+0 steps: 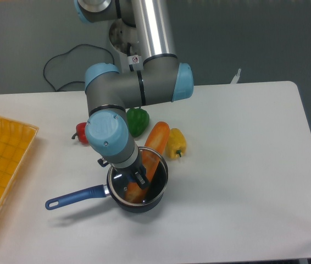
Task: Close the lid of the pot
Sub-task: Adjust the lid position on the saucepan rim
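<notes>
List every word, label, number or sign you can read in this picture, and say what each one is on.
No text in this view is readable.
Round red-and-white sticker on the robot arm: it looks like a prohibition sign, but it is too small to make out.
Small white label just below it on the arm: blurred, unreadable.
The pot, the lid and the vegetables carry no visible markings.
</notes>
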Motion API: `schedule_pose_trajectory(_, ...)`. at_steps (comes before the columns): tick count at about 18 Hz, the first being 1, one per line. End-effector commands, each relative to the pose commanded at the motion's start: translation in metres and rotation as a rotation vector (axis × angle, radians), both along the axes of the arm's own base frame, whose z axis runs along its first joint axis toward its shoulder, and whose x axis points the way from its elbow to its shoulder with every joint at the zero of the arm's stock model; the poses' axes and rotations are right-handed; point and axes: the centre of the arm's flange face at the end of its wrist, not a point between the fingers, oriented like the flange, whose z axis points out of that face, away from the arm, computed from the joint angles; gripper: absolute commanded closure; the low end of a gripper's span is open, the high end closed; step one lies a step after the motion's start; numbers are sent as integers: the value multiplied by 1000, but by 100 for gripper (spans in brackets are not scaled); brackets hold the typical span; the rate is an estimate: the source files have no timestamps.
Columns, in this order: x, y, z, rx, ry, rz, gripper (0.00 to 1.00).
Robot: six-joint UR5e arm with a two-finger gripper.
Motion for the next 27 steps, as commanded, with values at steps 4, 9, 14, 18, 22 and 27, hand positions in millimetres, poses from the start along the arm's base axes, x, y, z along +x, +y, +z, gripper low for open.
schedule_pose_trajectory(4,0,2,1,2,2,4,76)
schedule_pose_trajectory(9,-1,2,-1,-1,2,4,76)
schedule_pose_trajectory(14,0,2,-2,-2,1,4,76)
schedule_pose_trajectory(18,0,2,-2,-1,0,5,73)
schedule_pose_trajectory(22,0,2,-3,-2,0,14,73)
schedule_pose_trajectory(27,-1,2,-4,-3,0,17,68)
